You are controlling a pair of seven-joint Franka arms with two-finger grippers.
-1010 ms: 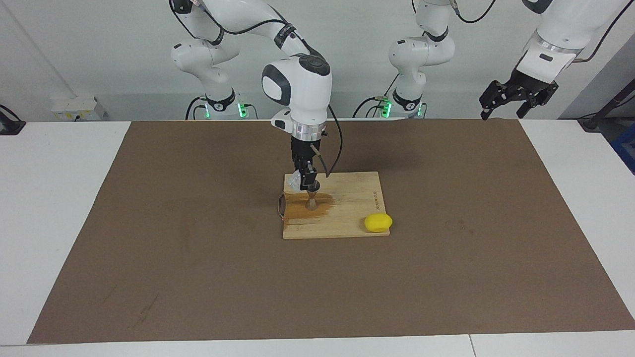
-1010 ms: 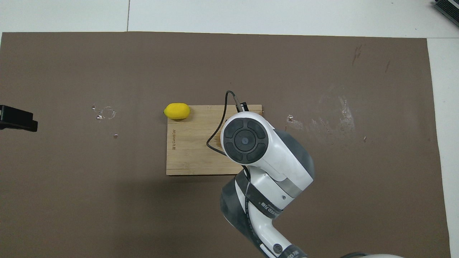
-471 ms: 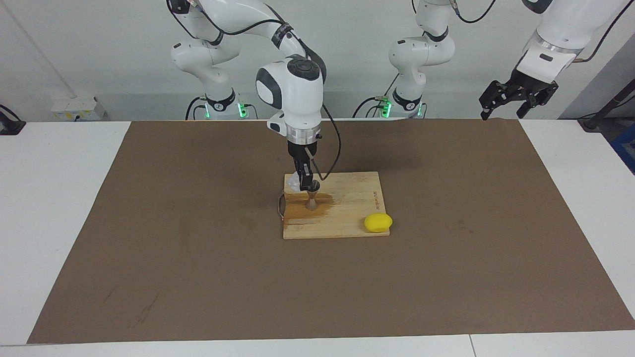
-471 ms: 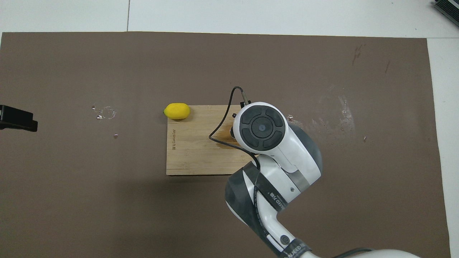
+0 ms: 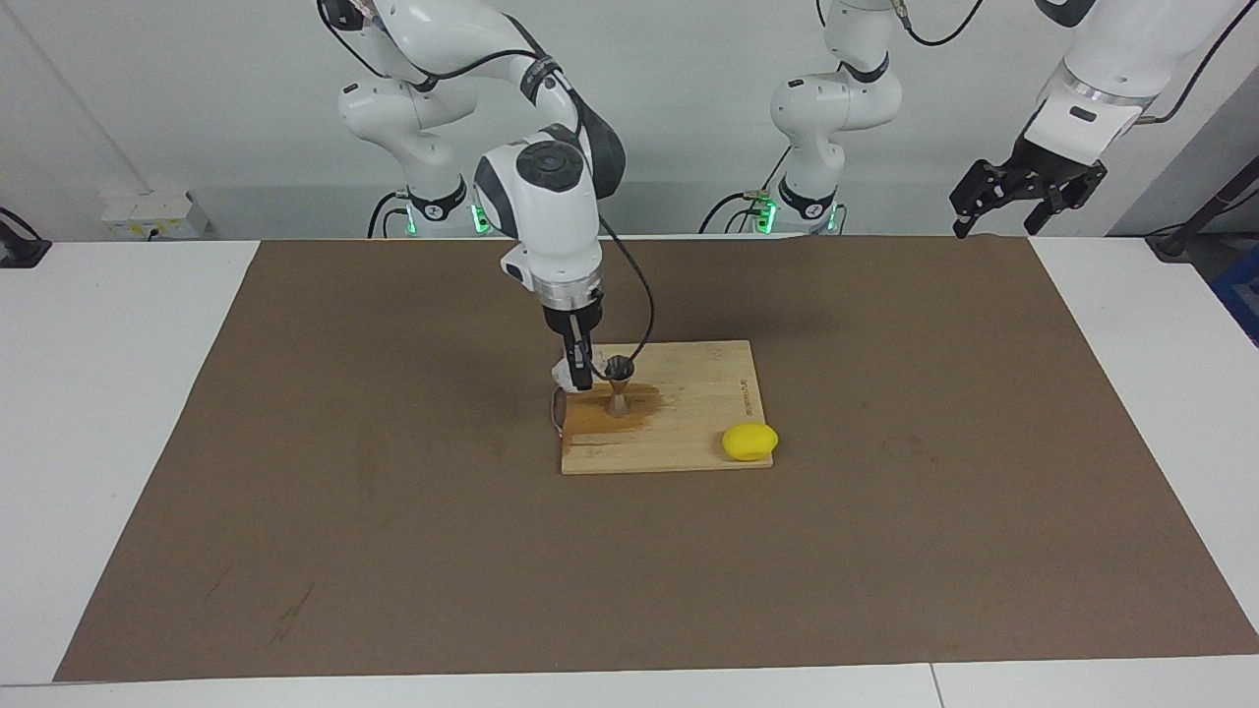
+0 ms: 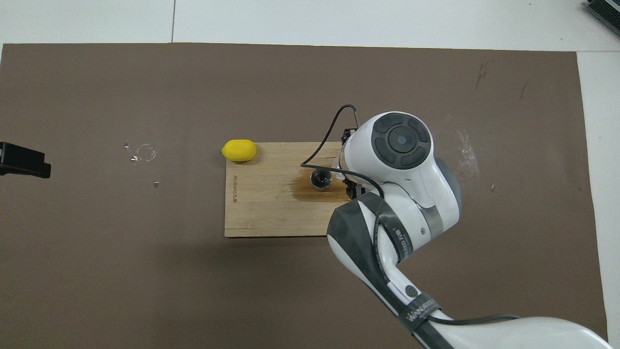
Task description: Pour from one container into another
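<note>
The silver jigger [image 5: 619, 385] stands upright on the wooden board [image 5: 698, 393], inside a dark wet stain [image 5: 602, 419]. It also shows in the overhead view [image 6: 320, 178]. My right gripper [image 5: 578, 372] is shut on the clear cup [image 5: 564, 374] and holds it just above the board's edge at the right arm's end, beside the jigger. I cannot tell the cup's tilt. In the overhead view the right arm hides the cup and the gripper. My left gripper [image 5: 1023, 192] waits open, raised at the left arm's end of the table.
A yellow lemon [image 5: 749, 442] lies at the board's corner toward the left arm's end, farther from the robots than the jigger; it also shows in the overhead view [image 6: 239, 150]. A brown mat [image 5: 885, 551] covers the table.
My right gripper has moved with the cup from over the jigger toward the right arm's end of the board. The jigger now shows uncovered in the overhead view. The left arm has not moved.
</note>
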